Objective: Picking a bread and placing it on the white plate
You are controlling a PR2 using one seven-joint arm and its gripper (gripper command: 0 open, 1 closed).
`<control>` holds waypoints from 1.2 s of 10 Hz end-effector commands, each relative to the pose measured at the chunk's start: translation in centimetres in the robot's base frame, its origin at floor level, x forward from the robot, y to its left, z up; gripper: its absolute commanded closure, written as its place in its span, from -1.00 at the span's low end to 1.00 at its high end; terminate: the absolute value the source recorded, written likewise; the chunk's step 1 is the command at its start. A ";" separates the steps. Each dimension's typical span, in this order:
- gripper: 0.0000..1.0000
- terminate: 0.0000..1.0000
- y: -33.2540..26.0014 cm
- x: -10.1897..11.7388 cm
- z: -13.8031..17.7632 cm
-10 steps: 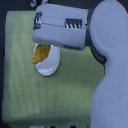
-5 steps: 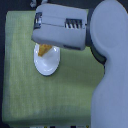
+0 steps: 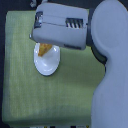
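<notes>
Looking from the exterior view's left, we are seeing the white plate (image 3: 47,64) lying on the green mat (image 3: 20,85), and we are placing everything else against it. The bread (image 3: 45,49) is showing as an orange tip over the plate's upper rim, just under the gripper (image 3: 46,46). The gripper's grey housing is covering its fingers, so we cannot tell whether they are gripping the bread or parted. The arm (image 3: 112,65) is reaching across above the plate from its right.
</notes>
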 end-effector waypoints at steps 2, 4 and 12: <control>-1.00 -1.00 -4.1 4.0 8.8; -1.00 -1.00 -6.7 4.9 10.5; -1.00 -1.00 -19.0 2.4 8.8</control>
